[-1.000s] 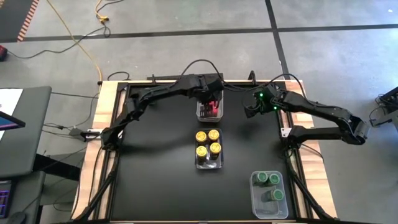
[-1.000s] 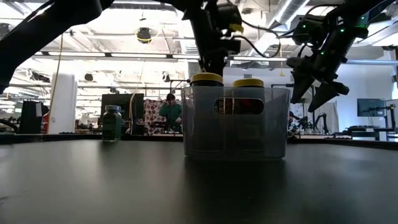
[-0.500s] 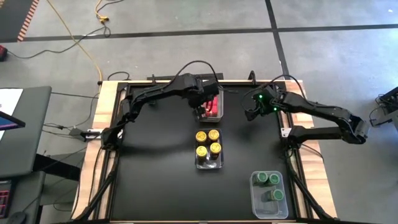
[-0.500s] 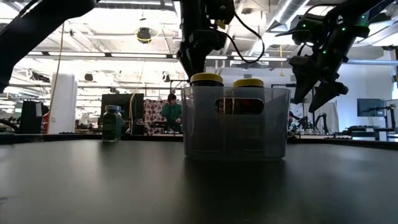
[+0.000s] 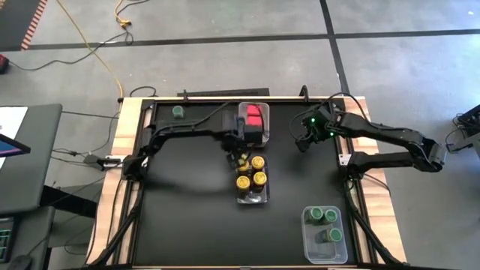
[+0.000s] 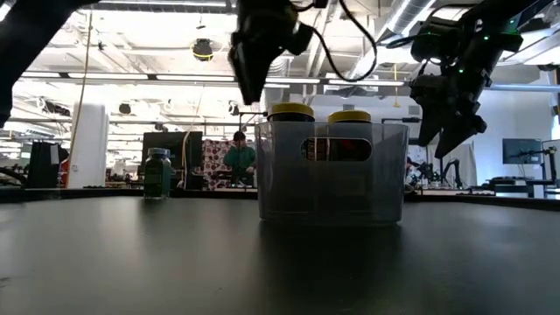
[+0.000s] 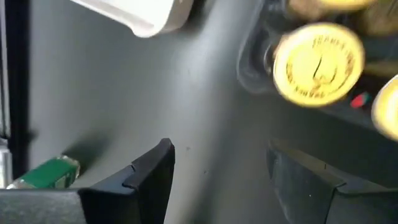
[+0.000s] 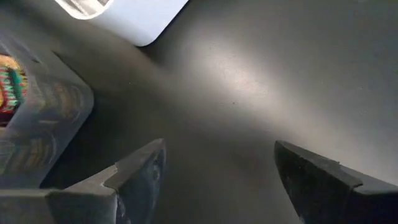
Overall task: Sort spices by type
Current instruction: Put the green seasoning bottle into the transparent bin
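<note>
One green-lidded jar (image 5: 178,112) stands unsorted in the upper-left corner of the table (image 5: 187,210) in the high view, upright, well apart from the bins. Left gripper (image 5: 238,152), fingers spread and empty, hangs beside the yellow-lidded jars (image 5: 251,172) at frame centre; the jar lies up-left of it. Right gripper (image 5: 304,140), also spread and empty, waits upper right, farther off, so the left arm is likely nearer.

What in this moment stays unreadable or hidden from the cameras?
- Red spices: count unclear, high view, partly hidden by the left arm.
- Bin of yellow-lidded jars: the left gripper overlaps one corner, high view.
- Lid print on a yellow-lidded jar: blurred, left wrist view.
- Lone green-lidded jar: label too small.
</note>
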